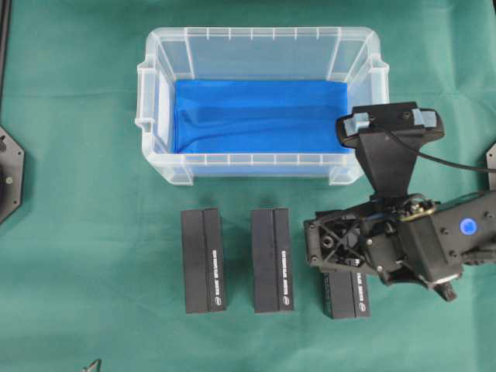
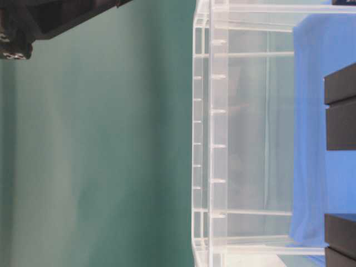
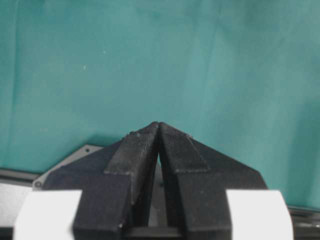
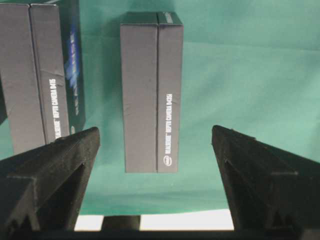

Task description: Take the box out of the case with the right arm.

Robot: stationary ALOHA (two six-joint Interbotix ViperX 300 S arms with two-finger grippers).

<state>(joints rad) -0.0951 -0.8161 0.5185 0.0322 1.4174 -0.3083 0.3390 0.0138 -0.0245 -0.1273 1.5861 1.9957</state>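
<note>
Below the case [image 1: 263,39] at lower right of the overhead view, our right gripper [image 4: 155,150] hangs wide and empty over the third box [image 1: 346,293] (three boxes already outside, presumably lined up deliberately), while our left gripper [image 3: 158,130] sits clenched aside.

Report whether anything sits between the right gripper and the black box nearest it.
Nothing visible does. The open right gripper hangs right over the rightmost box on the table, in front of the case. The overhead view shows no other object between them, but not whether they touch.
</note>
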